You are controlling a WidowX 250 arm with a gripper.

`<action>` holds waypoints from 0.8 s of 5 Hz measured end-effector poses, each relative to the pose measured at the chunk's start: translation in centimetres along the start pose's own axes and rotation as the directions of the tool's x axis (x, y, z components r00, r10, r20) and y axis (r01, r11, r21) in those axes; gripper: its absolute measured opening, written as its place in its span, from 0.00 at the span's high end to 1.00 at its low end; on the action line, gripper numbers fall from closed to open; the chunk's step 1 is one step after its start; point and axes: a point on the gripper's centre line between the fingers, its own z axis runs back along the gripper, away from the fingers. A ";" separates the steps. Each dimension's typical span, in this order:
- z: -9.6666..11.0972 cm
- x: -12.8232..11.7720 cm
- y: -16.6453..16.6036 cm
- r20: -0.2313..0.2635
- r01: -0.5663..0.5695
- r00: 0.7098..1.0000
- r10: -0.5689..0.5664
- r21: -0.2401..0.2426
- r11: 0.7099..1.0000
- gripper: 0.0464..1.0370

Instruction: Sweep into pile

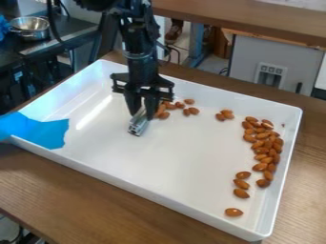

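My gripper (143,109) hangs over the upper left part of the white tray (191,157), shut on a short silvery metal bar (138,125) that slants down to the tray floor. Right beside the gripper lies a small group of almonds (187,112), some of them partly hidden behind it. A pair or so of almonds (224,115) sits farther right near the back wall. Along the right side stretches a long, loose band of many almonds (262,143), thinning toward the front, where one single almond (233,212) lies apart.
Blue cloth or film (38,131) drapes over the tray's left corner. The tray stands on a wooden table (96,200). A metal bowl (30,27) is on a dark counter at the upper left, and another wooden surface (248,16) runs along the back.
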 end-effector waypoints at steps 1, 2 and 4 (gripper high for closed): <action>-0.1 -0.2 -2.2 -0.002 0.032 0.999 -0.032 -0.019 0.999 0.70; -0.2 -0.9 -4.5 -0.010 0.052 0.999 -0.053 -0.038 0.998 0.70; -0.3 -1.9 -8.9 -0.023 0.075 0.997 -0.077 -0.091 0.993 0.70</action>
